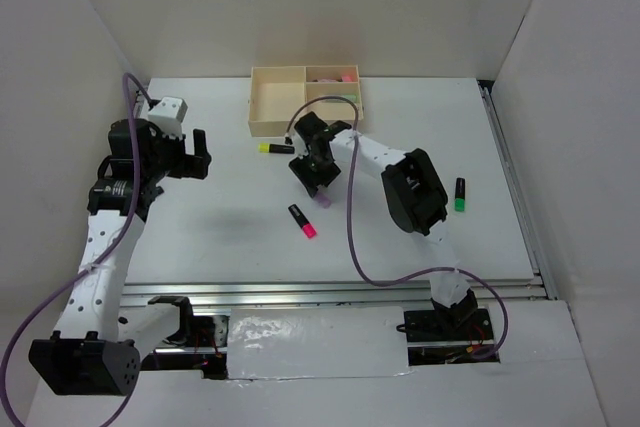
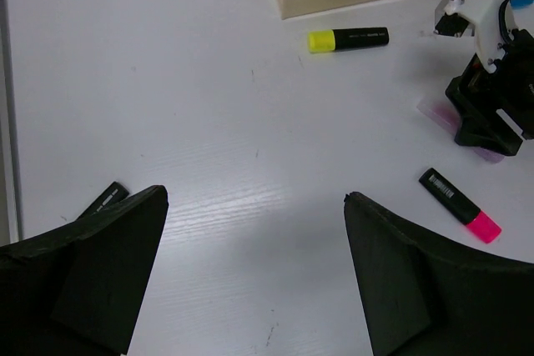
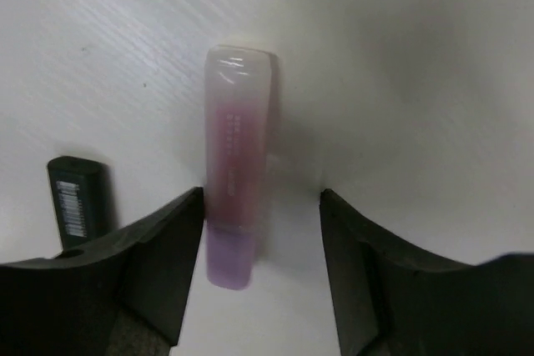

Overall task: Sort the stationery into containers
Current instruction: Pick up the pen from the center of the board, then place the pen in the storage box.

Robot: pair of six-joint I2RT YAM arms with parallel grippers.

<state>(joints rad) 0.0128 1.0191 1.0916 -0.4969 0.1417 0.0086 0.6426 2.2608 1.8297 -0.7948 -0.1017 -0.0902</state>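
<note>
Top external view: nearest the arm bases, a black pink-ended marker (image 1: 303, 221) is seen lying on the table (image 1: 200, 237). Just beyond it, the right gripper (image 3: 260, 206) is positioned low, with its fingers spread either side of a pastel purple marker (image 3: 236, 164), which is not clamped. The left gripper (image 2: 254, 206) is held wide apart above the table. A yellow-ended marker (image 1: 277, 148) is seen just in front of the beige tray (image 1: 268, 112), farthest back.

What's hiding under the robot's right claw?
A pale pink-and-purple highlighter lies flat on the table, between the open fingers of the right gripper. From the top camera the gripper covers most of it; only its purple end peeks out.
</note>
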